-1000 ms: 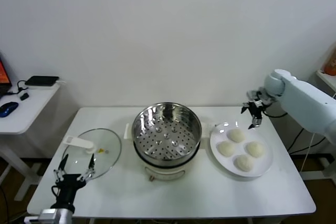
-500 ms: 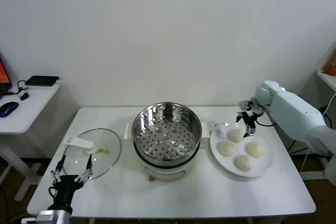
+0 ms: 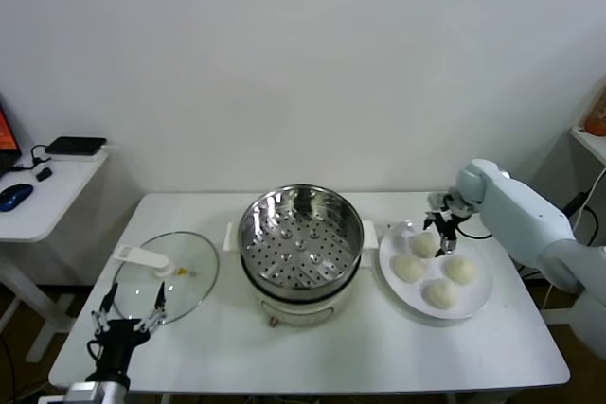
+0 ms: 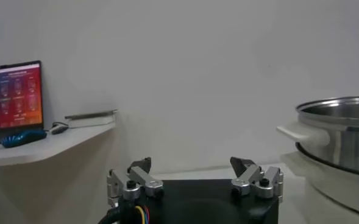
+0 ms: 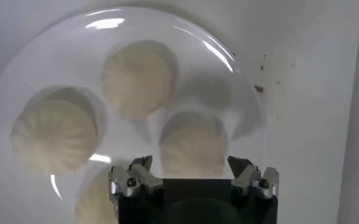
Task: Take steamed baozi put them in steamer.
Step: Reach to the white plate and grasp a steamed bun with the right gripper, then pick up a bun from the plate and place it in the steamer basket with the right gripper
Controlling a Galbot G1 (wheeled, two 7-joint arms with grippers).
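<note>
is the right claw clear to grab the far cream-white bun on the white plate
Probably yes. The right claw hangs open directly above that small round cream-white bun on the flat white plate, and nothing lies between them.

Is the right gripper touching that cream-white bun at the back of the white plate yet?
Apart: the right wrist view shows the open right gripper straddling the bun with gaps.

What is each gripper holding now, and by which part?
Nothing. The right gripper is open above a baozi on the plate; the left gripper is open near the lid.
</note>
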